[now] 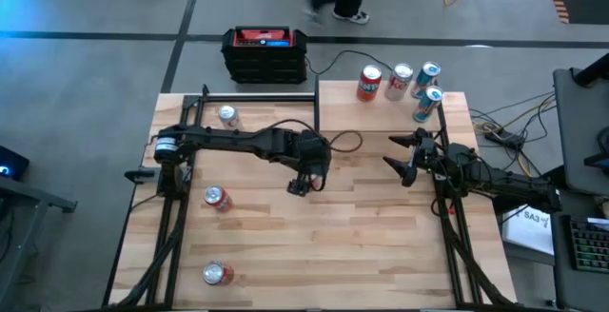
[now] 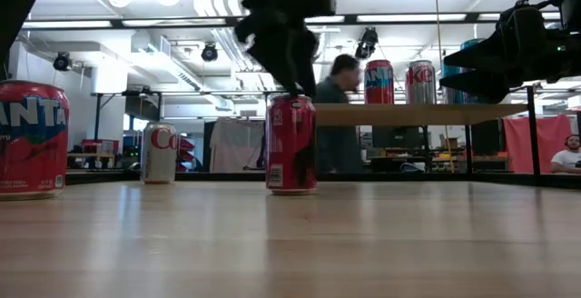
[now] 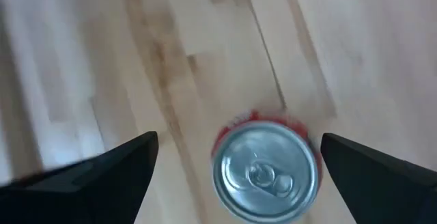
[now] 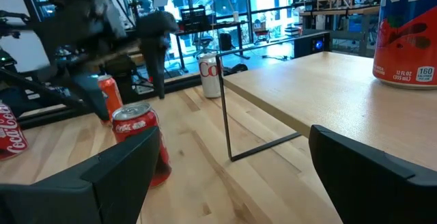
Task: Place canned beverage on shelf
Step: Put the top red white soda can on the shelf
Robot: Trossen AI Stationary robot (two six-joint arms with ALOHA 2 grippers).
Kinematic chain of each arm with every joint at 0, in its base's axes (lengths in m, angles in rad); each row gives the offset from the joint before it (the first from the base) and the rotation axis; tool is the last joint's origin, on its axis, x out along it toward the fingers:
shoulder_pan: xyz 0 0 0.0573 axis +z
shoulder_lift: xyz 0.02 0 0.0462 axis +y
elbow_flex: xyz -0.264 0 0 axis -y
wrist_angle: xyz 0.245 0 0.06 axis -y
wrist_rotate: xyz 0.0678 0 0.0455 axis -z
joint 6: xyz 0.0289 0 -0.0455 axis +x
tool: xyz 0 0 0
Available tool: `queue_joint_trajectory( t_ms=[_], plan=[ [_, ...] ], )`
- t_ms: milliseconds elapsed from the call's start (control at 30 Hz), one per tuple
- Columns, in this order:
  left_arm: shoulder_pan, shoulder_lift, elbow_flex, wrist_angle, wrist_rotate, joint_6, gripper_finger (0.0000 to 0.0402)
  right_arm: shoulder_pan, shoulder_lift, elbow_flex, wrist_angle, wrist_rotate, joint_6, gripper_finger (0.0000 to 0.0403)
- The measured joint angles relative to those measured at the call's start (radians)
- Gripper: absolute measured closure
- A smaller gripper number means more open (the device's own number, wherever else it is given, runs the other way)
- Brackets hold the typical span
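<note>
A red can (image 2: 291,144) stands upright on its base on the wooden tabletop, near the middle (image 3: 265,171). My left gripper (image 2: 292,82) hangs just above it, pointing steeply down, open. Its two fingers (image 3: 109,176) stand wide on either side of the can's silver top without touching it. The shelf (image 1: 347,112), a pale board on thin black posts, is at the table's far right and carries several cans (image 1: 400,81). My right gripper (image 1: 395,150) waits open and level beside the shelf's near edge (image 4: 328,94), and its wrist view shows the red can (image 4: 140,142).
Three more cans stand on the left part of the table: a silver one (image 1: 226,116) and two red ones (image 1: 217,197), (image 1: 217,273). A black-and-red box (image 1: 265,53) sits beyond the far edge. A person (image 2: 340,107) walks behind the table.
</note>
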Motion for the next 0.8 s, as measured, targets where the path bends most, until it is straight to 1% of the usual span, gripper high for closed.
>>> queue_joint_trajectory(
  t_ms=[67,200,333,467,600,800],
  plan=[
    [0.0,0.0,0.031,0.0,0.0,-0.132,0.0009,0.0,0.0,0.0,0.0,0.0,0.0,0.0044],
    [0.0,0.0,0.062,0.002,0.0,-0.457,0.0009,0.0,0.0,0.0,0.0,0.0,0.0,0.0044],
    [0.0,0.001,0.062,-0.054,0.001,-0.687,0.0009,0.0,0.0,0.0,0.0,0.0,0.0,0.0044],
    [0.0,0.027,0.06,-0.088,0.001,-0.844,0.0009,0.0,0.0,0.0,0.0,0.0,0.0,0.0044],
    [0.0,0.061,0.06,-0.088,0.003,-0.977,0.0009,0.0,-0.001,0.0,0.001,0.0,0.0,0.0044],
    [0.005,0.093,0.063,-0.093,0.01,-1.038,0.0009,0.0,-0.001,0.0,0.002,0.0,0.0,0.0044]
  ],
)
